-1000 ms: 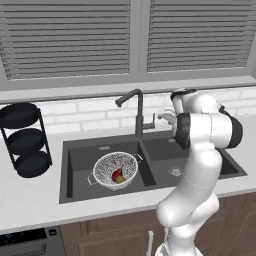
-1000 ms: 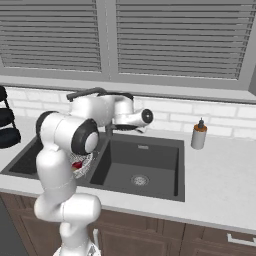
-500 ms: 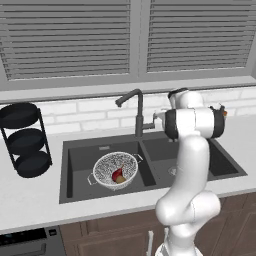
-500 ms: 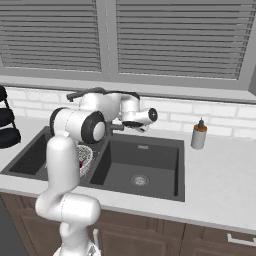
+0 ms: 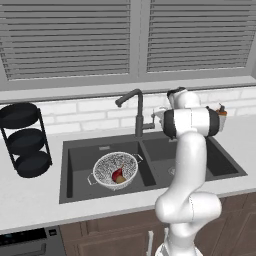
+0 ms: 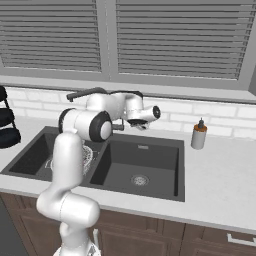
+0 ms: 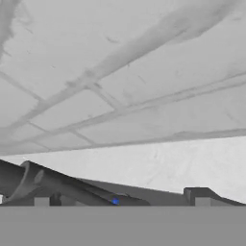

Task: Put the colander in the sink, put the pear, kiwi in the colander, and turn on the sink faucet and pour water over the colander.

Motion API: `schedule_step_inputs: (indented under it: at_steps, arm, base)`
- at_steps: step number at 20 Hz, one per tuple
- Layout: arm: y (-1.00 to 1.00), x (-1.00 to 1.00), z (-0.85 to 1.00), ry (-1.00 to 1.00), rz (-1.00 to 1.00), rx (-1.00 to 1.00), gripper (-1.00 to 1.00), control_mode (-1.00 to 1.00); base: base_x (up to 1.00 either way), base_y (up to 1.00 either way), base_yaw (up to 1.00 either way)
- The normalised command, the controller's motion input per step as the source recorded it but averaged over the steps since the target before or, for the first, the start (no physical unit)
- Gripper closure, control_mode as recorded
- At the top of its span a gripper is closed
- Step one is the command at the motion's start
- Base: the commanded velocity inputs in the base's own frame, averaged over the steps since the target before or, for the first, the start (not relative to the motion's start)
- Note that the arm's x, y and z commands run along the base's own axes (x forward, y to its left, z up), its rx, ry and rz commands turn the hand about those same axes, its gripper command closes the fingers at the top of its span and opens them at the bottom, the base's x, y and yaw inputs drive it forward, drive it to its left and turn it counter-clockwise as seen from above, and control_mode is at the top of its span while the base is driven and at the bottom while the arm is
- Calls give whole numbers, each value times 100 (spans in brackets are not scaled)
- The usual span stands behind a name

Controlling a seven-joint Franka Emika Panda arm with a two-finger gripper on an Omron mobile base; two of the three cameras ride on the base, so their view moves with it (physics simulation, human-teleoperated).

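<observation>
The colander [image 5: 115, 170] already sits in the left basin of the sink [image 5: 80, 162] with the red pear [image 5: 119, 175] inside it and what looks like the brown kiwi [image 5: 121, 178] tucked just beside the pear, though that fruit is too small to be sure of. So the step in hand is judged to be the faucet [image 5: 135, 112]. The gripper [image 6: 141, 125] hangs behind the divider between the basins, near the faucet's side lever [image 5: 148, 126], jaws spread wide and grasping nothing. To do this well, bring one finger against the lever from the side and push it in a short, steady arc rather than clamping it; then check that the spout points over the left basin, since it must pour onto the colander and not the table. The faucet is tall, slim and dark grey, with an angled spout reaching left and toward the colander, standing at the far rim of the sink.
</observation>
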Motion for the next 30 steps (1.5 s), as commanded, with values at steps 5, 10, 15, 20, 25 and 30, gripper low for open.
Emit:
schedule_step_inputs:
  at_steps: [5, 10, 15, 20, 25, 30]
  arm:
    - [11, 24, -24, 1, 3, 0, -100, -100]
    - [18, 0, -13, 0, 3, 0, -100, -100]
    - [6, 3, -16, 1, 0, 0, -100, -100]
    - [0, 25, -21, 2, 0, 0, -100, -100]
    - [0, 39, -24, 3, 0, 0, -100, -100]
    - [0, 34, -24, 3, 0, 0, 100, -100]
  base:
    - [0, 0, 0]
    - [0, 0, 0]
    - [0, 0, 0]
    - [0, 0, 0]
    - [0, 0, 0]
    - [0, 0, 0]
